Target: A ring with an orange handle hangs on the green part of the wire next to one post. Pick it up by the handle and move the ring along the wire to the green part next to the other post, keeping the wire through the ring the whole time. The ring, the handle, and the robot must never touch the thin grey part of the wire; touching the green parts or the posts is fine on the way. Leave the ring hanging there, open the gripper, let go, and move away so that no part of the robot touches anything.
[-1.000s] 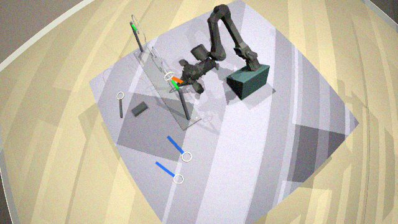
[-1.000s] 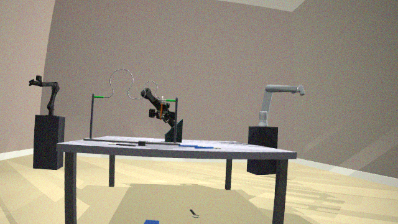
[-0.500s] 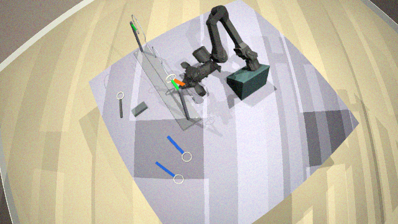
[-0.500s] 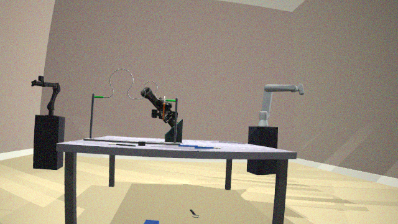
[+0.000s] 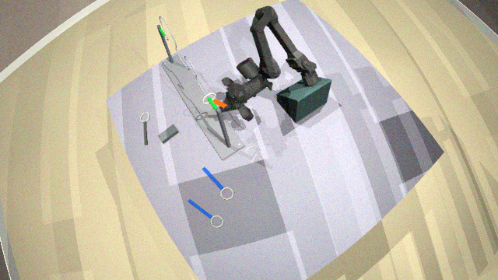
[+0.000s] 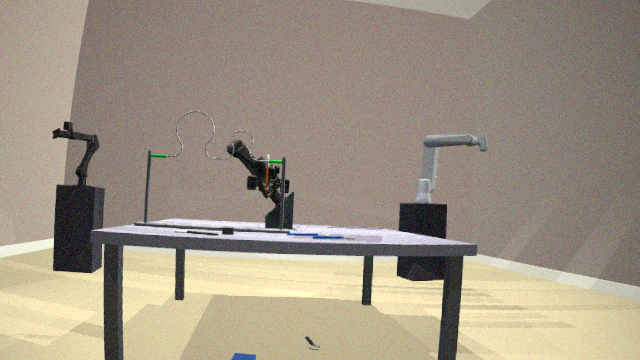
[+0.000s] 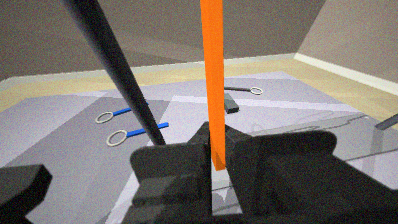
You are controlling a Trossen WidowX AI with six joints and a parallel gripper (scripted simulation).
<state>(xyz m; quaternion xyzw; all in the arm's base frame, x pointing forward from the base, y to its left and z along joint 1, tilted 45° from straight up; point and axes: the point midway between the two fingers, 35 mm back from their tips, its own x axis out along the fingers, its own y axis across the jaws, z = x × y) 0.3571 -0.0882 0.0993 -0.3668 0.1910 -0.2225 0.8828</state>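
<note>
The ring [image 5: 210, 93] is around the wire at the inner end of the near green part [image 5: 213, 103] [image 6: 276, 161]; whether it touches the wire is too small to tell. In the exterior view the ring is edge-on, with its orange handle [image 5: 219, 103] [image 6: 267, 176] [image 7: 212, 75] hanging nearly straight down. My gripper [image 5: 226, 106] [image 7: 211, 124] is shut on the handle's lower part. The near post [image 5: 223, 128] [image 6: 283, 200] [image 7: 117, 70] stands close beside the gripper. The far green part [image 5: 162, 33] [image 6: 158, 155] is at the other post [image 5: 166, 48] [image 6: 147, 190].
The thin grey wire [image 6: 196, 111] rises in a tall loop and a smaller one between the posts. On the table lie two blue-handled rings [image 5: 213, 179] [image 5: 200, 208], a dark-handled ring [image 5: 145, 133] and a grey block [image 5: 168, 134]. The arm's base sits on a dark green block [image 5: 311, 102].
</note>
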